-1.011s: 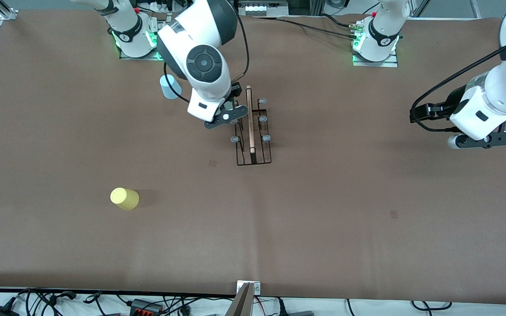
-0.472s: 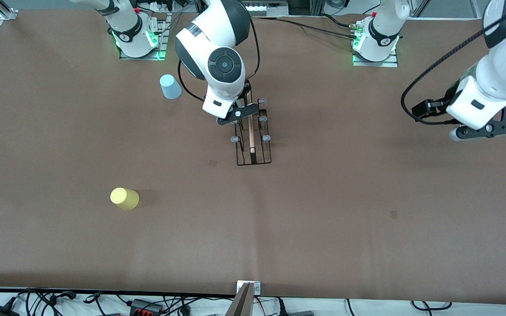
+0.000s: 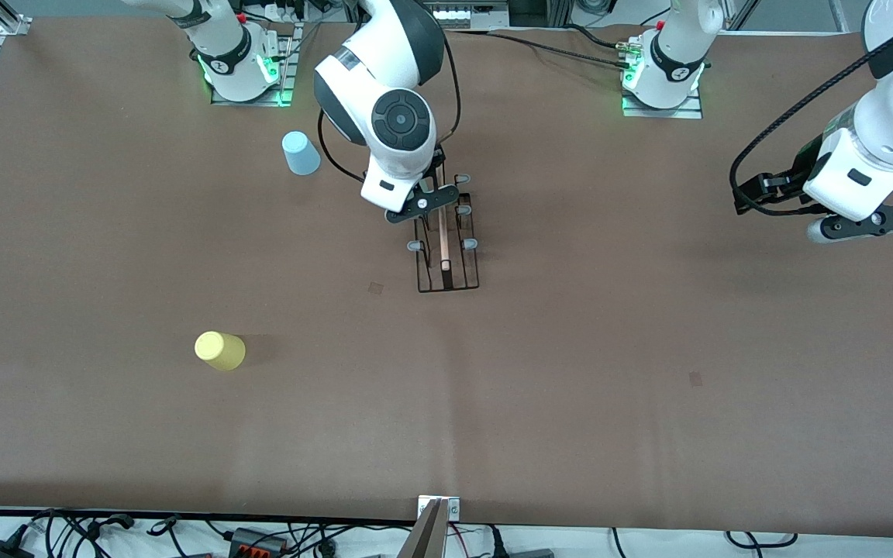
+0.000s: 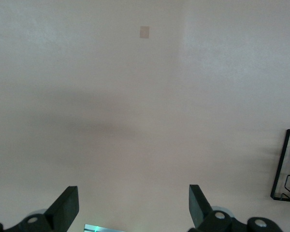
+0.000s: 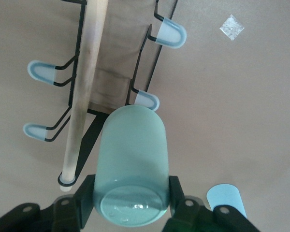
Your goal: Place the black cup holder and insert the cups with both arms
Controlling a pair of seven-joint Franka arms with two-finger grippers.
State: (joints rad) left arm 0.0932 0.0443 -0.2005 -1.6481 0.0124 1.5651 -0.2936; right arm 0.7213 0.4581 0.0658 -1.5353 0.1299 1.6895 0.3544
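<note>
The black cup holder (image 3: 447, 267) stands mid-table, its wooden rod (image 3: 443, 236) pointing toward the front camera. My right gripper (image 3: 418, 204) hangs over the end of the holder nearest the arm bases, shut on a pale mint green cup (image 5: 131, 159). In the right wrist view the cup lies beside the rod (image 5: 84, 87), its mouth close to a grey-tipped peg (image 5: 146, 100). The arm hides this cup in the front view. A light blue cup (image 3: 301, 153) stands upside down toward the right arm's base. A yellow cup (image 3: 219, 350) lies nearer the front camera. My left gripper (image 3: 865, 225) is open over bare table.
Both arm bases (image 3: 241, 70) (image 3: 663, 77) stand along the table's edge farthest from the front camera. Cables and a metal bracket (image 3: 439, 511) run along the edge nearest it. Small tape marks (image 3: 376, 287) (image 3: 695, 378) dot the brown table cover.
My right arm has moved the mint green cup slightly sideways and down over the holder's end. The left arm has drifted slightly toward its end of the table.
</note>
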